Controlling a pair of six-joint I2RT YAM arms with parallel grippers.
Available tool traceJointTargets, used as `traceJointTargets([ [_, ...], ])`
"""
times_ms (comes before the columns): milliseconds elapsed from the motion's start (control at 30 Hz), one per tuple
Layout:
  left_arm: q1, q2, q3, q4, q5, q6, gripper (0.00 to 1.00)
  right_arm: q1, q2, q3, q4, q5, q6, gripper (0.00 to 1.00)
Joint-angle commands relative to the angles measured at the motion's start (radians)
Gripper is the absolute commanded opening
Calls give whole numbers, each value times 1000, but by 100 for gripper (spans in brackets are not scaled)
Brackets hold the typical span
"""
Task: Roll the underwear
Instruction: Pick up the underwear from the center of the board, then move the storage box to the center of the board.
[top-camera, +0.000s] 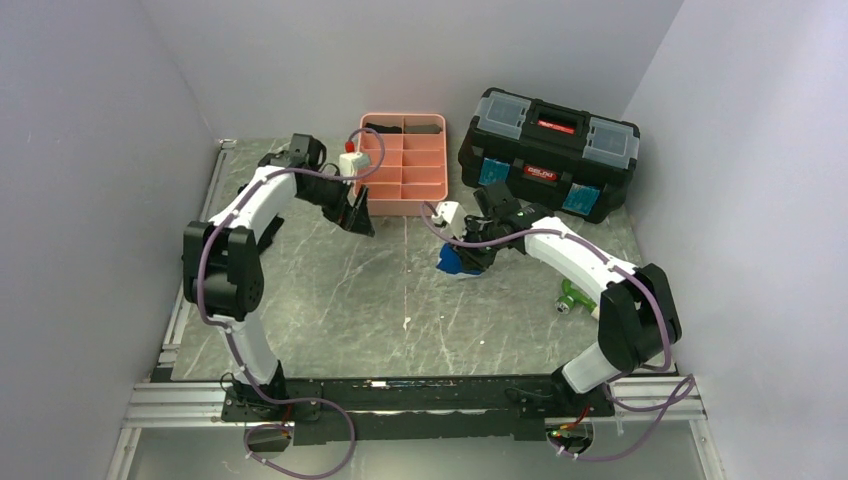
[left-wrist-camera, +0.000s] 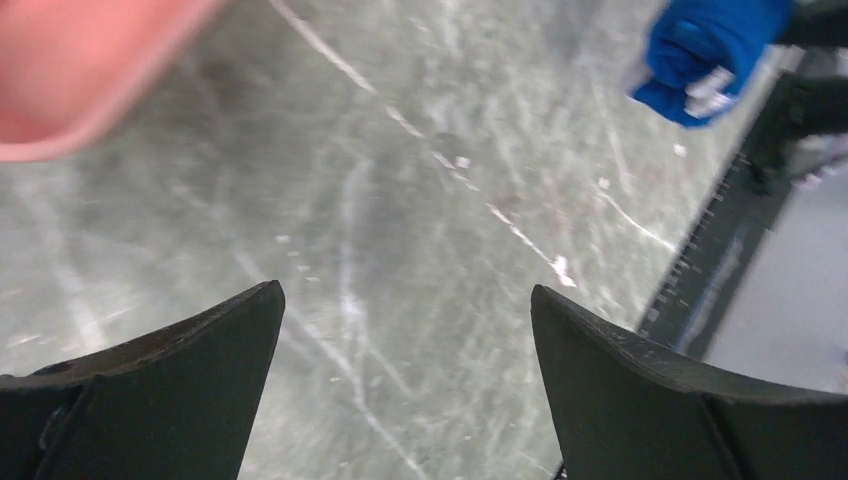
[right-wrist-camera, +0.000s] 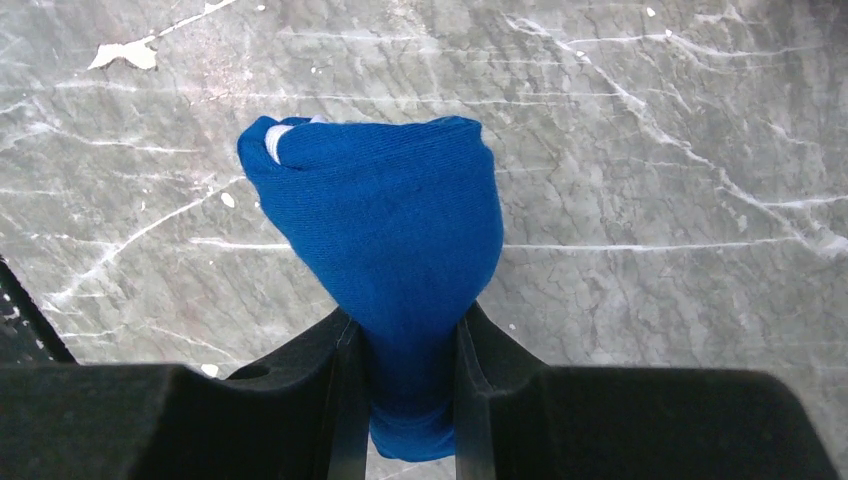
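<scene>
Gripper on the left arm (top-camera: 358, 215) hangs over the table (top-camera: 330, 300), just off the near left corner of the pink tray (top-camera: 410, 210). Its jaws stand wide apart with nothing between them. In the left wrist view the left gripper (left-wrist-camera: 405, 300) shows only bare marbled table (left-wrist-camera: 400, 180) between the two dark fingers, with a blurred corner of the pink tray (left-wrist-camera: 80, 70) at upper left.

Pink tray: divided into compartments, set at the far middle of the table. Dark fabric items (top-camera: 380, 127) lie in the two far-row compartments; too small to tell more.

Underwear (top-camera: 455, 262): bright blue bundle, right of the table's centre, near the tray's near right corner but apart from it. The right gripper (top-camera: 470, 255) is clamped on it. In the right wrist view the fingers of the right gripper (right-wrist-camera: 405, 340) pinch one narrowed end of the underwear (right-wrist-camera: 390, 230). The long axis runs straight out from the jaws. The broad, rounded end points away from the wrist, with a white patch showing at its far left corner. Whether the bundle touches the table I cannot tell. It also appears at upper right in the left wrist view (left-wrist-camera: 710, 50).

Toolbox (top-camera: 548, 150): black, red handle, lid down, at far right; contents hidden. A small green object (top-camera: 575, 297) lies on the table beside the right arm.
</scene>
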Motion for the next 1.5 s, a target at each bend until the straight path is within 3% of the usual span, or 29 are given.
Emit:
traceJointTargets([
  [0,15,-31,96,147,-231,-127,99,-18,-44,-5,63,-31,52,0],
  [200,16,82,250,219,-429,-227,99,-42,-59,-46,90,-48,64,0],
  [467,16,313,509,213,-502,-287,99,-63,-72,-68,104,-67,62,0],
  [633,14,407,584,220,-492,-297,98,-73,-69,-70,108,-77,68,0],
  [967,14,462,593,224,-464,-324,68,-80,-65,-74,101,-87,64,0],
  [1067,14,484,615,223,-448,-332,47,-82,-65,-76,101,-86,64,0],
  [1233,14,518,652,201,-433,-337,45,-82,-64,-80,101,-80,62,0],
  [1467,15,475,579,201,-407,-307,34,-84,-57,-79,97,-84,57,0],
])
